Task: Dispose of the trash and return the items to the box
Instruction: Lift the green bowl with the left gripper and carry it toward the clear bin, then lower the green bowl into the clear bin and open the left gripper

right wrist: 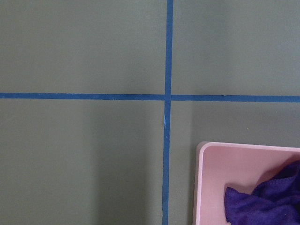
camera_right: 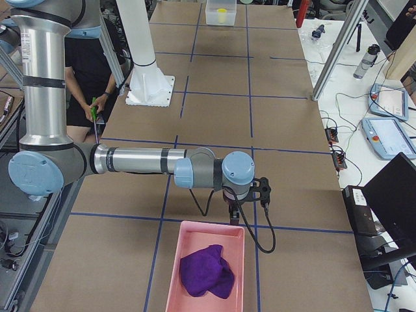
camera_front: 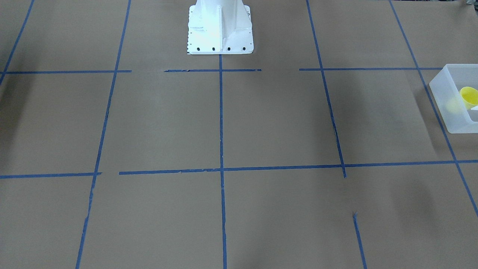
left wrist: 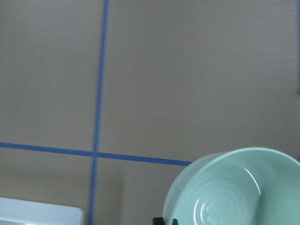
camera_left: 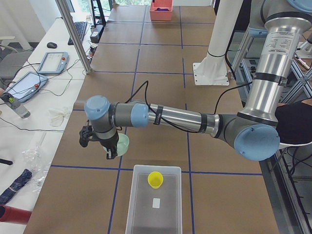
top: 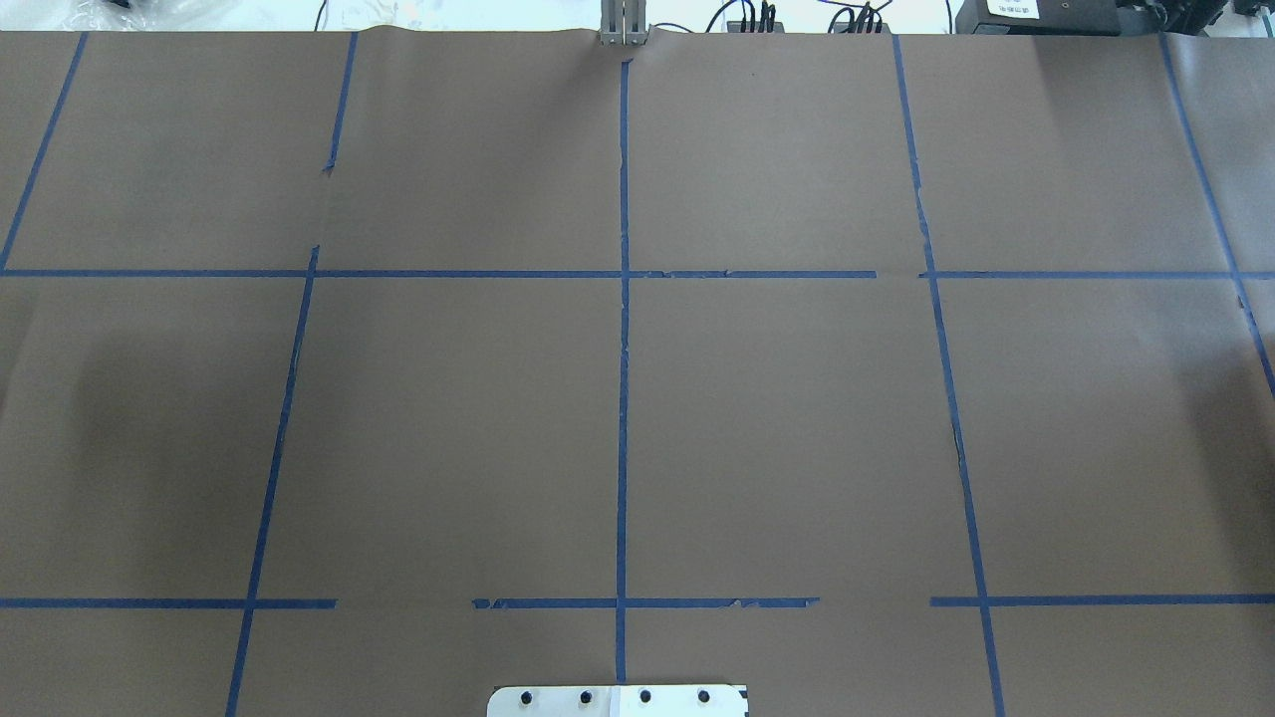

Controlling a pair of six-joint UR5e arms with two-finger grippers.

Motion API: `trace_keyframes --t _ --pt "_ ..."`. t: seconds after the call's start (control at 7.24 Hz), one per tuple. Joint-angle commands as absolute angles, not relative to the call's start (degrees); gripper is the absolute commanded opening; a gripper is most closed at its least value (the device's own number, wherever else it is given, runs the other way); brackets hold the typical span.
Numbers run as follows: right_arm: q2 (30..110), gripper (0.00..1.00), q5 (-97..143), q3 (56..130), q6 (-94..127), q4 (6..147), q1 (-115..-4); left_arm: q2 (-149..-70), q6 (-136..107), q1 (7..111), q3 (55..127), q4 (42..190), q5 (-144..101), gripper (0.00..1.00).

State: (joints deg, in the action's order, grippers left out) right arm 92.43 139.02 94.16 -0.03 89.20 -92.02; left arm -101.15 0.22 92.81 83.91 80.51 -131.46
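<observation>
The frosted-white box (camera_left: 153, 204) stands at the near end of the table in the exterior left view, with the yellow cup (camera_left: 155, 179) and a small white piece (camera_left: 156, 203) inside. The box (camera_front: 450, 99) and cup (camera_front: 469, 95) also show at the right edge of the front-facing view. My left gripper (camera_left: 111, 153) hangs just beyond the box and is shut on the rim of a pale green bowl (camera_left: 123, 144). The left wrist view shows that bowl (left wrist: 234, 187) above the fingertips (left wrist: 159, 221), with the box's corner (left wrist: 37, 213) at lower left. My right gripper (camera_right: 234, 209) hovers at the pink tray's far edge; I cannot tell if it is open.
A pink tray (camera_right: 208, 244) holding a purple cloth (camera_right: 207, 272) sits at the table's right end, and shows in the right wrist view (right wrist: 211, 183). The white robot base (camera_front: 220, 28) stands mid-table. Tablets, cables and bottles lie on side benches.
</observation>
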Motion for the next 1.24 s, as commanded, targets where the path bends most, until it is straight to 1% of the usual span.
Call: trace_keyframes --t 0.0,0.14,0.28,0.55,0.83,0.97,1.11 --pt "92.5 1.00 138.9 94.2 0.0 89.1 -92.0 -96.5 6.8 94.5 79.0 81.2 -131.0 0.00" --pt "92.5 1.00 138.9 94.2 0.0 89.1 -92.0 -92.9 6.9 94.7 79.1 85.7 -128.2 0.00" --pt "92.4 1.00 138.8 94.2 0.0 89.1 -92.0 -89.9 6.9 95.4 77.5 91.4 -126.7 0.00" --pt "92.4 1.00 138.8 94.8 0.0 89.1 -92.0 -89.4 6.9 96.8 73.5 95.8 -124.1 0.00" --pt "92.4 1.00 138.8 95.1 0.0 89.1 -92.0 -87.9 6.7 96.9 73.4 98.4 -122.9 0.00" --pt "92.4 1.00 138.8 95.1 0.0 89.0 -92.0 -87.9 6.9 96.9 73.6 98.5 -122.9 0.27" --pt "92.4 1.00 138.8 95.1 0.0 89.0 -92.0 -87.9 6.8 96.9 73.8 98.4 -122.9 0.99"
